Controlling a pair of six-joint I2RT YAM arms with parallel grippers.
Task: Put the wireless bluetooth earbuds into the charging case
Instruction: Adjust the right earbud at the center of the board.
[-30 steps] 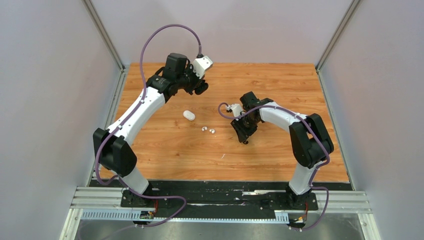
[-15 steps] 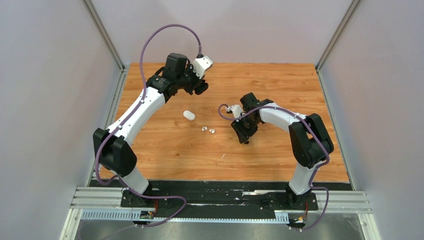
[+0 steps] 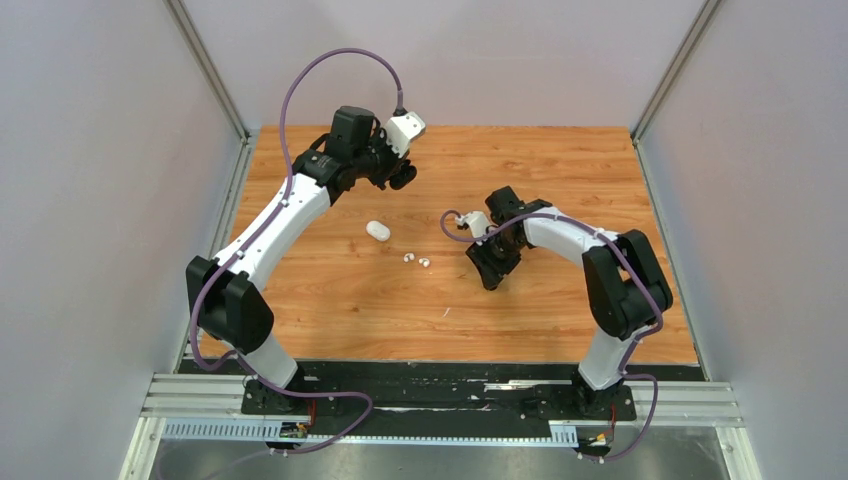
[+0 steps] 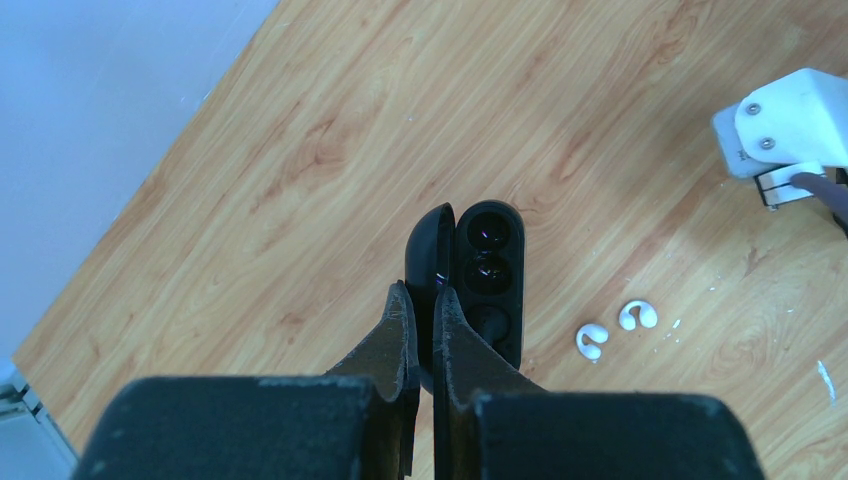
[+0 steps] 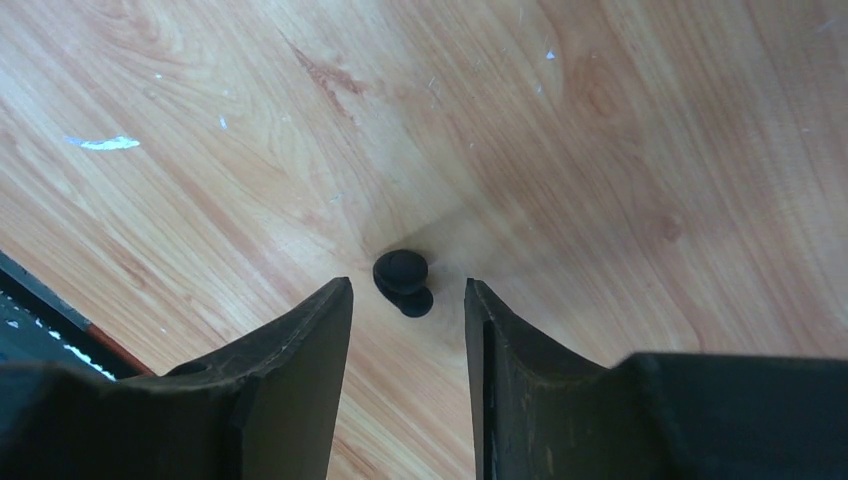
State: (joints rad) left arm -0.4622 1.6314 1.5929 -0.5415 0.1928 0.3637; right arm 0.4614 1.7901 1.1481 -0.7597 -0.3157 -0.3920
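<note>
My left gripper (image 4: 421, 292) is shut on the lid of an open black charging case (image 4: 492, 268) and holds it above the table at the far left (image 3: 403, 177). Its dark wells face the camera, and I cannot tell whether a bud sits in them. Two white earbuds (image 4: 592, 340) (image 4: 637, 316) lie side by side on the wood, also in the top view (image 3: 408, 257) (image 3: 424, 263). My right gripper (image 5: 407, 285) is open, low over one black earbud (image 5: 402, 276) that lies on the table between its fingertips. A second black earbud does not show.
A closed white oval case (image 3: 377, 230) lies on the table left of the white buds. The right arm's white wrist camera (image 4: 790, 125) shows at the left wrist view's right edge. Grey walls enclose the wooden table (image 3: 560, 160).
The right arm has shifted slightly to the right, its gripper staying low over the black bud. The left arm and the black case have not moved.
</note>
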